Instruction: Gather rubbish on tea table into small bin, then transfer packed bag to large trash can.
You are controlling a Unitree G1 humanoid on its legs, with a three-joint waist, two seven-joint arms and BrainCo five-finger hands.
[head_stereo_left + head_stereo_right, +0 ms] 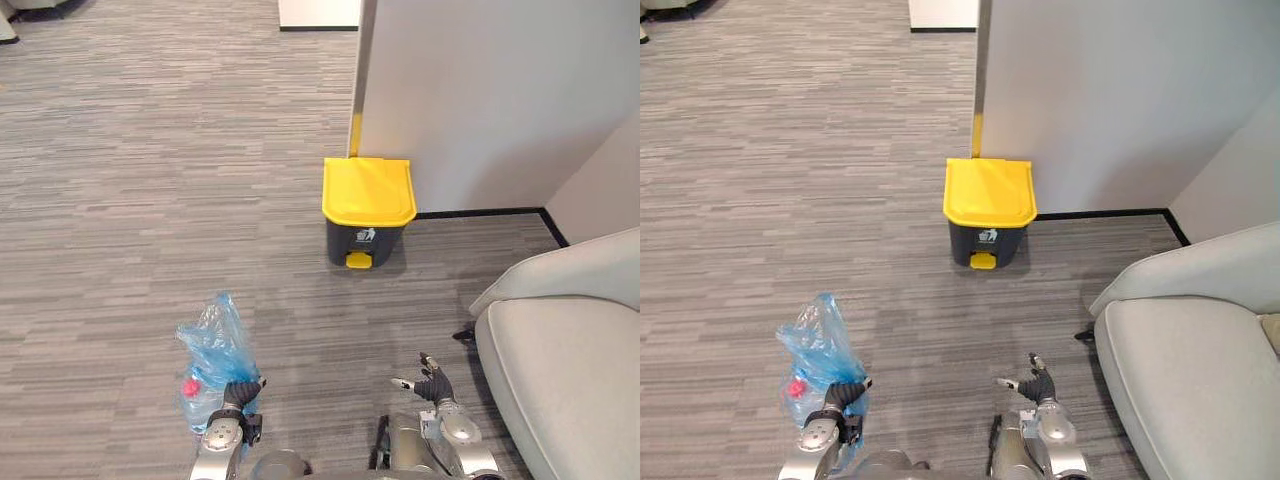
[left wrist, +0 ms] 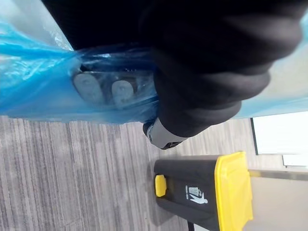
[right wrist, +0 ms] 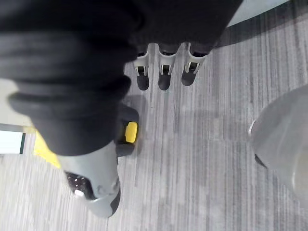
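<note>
Blue bag [image 1: 213, 343] in left hand [image 1: 240, 393], fingers curled round it, well apart from trash can [image 1: 367, 205]; right hand [image 1: 432, 385] fingers straight, spread.

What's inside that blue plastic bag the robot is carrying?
Through the blue bag, gripped by the left hand, one small pinkish-red item shows near the bottom. The crumpled plastic lets a clear plastic bottle show through, and the pinkish-red item looks like its cap.

White litter pictogram [image 1: 366, 236], on dark front of trash can [image 1: 368, 200]
</note>
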